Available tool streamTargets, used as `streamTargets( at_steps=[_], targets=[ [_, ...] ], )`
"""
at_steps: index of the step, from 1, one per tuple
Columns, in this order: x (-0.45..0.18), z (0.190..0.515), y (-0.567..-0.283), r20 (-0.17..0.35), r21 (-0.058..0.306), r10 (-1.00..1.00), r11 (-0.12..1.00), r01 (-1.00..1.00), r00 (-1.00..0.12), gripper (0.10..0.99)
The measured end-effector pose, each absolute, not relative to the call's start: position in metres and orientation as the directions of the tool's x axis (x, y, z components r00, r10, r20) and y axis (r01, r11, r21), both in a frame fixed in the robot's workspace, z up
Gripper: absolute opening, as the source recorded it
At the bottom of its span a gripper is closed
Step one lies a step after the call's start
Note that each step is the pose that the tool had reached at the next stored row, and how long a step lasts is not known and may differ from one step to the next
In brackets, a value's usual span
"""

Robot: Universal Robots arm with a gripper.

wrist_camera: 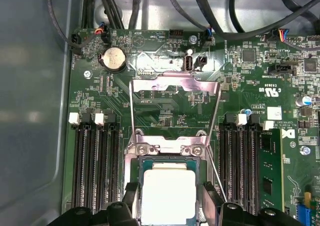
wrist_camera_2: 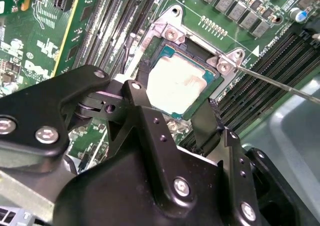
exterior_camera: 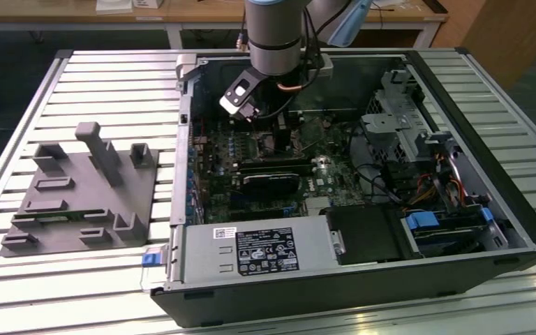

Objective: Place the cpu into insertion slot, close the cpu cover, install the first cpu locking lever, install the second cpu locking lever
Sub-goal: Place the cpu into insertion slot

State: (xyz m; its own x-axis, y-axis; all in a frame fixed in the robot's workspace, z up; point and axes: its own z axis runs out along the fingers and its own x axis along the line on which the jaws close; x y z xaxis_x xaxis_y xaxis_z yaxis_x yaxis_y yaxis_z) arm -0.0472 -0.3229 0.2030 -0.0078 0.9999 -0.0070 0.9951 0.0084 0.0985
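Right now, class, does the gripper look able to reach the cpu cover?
Probably yes: the cpu cover stands raised just past the cpu, where the gripper hovers, and nothing lies between.

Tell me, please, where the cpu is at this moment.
In both wrist views the cpu lies in the insertion slot, between the black memory slots, with the cpu cover raised open beside it.
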Motion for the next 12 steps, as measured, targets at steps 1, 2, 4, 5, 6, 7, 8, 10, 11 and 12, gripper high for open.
streamTargets(
  at_steps=[1,2,4,5,6,7,8,10,11,12],
  targets=[
    [-0.0472,0.203,-0.3229,-0.007,0.099,1.0,0.008,0.995,-0.008,0.616],
    [-0.0472,0.2031,-0.323,-0.007,0.098,1.0,0.008,0.995,-0.008,0.616],
    [-0.0472,0.2031,-0.323,-0.007,0.098,1.0,0.008,0.995,-0.008,0.616],
    [-0.0472,0.2031,-0.323,-0.007,0.098,1.0,0.008,0.995,-0.008,0.6],
    [-0.0472,0.2031,-0.323,-0.007,0.098,1.0,0.008,0.995,-0.008,0.537],
    [-0.0472,0.2031,-0.323,-0.007,0.098,1.0,0.008,0.995,-0.008,0.537],
    [-0.0472,0.2031,-0.323,-0.007,0.098,1.0,0.008,0.995,-0.008,0.478],
    [-0.0472,0.2031,-0.323,-0.007,0.098,1.0,0.008,0.995,-0.008,0.42],
    [-0.0472,0.2031,-0.323,-0.007,0.098,1.0,0.008,0.995,-0.008,0.361],
    [-0.0472,0.2031,-0.323,-0.007,0.098,1.0,0.008,0.995,-0.008,0.302]
  ],
)
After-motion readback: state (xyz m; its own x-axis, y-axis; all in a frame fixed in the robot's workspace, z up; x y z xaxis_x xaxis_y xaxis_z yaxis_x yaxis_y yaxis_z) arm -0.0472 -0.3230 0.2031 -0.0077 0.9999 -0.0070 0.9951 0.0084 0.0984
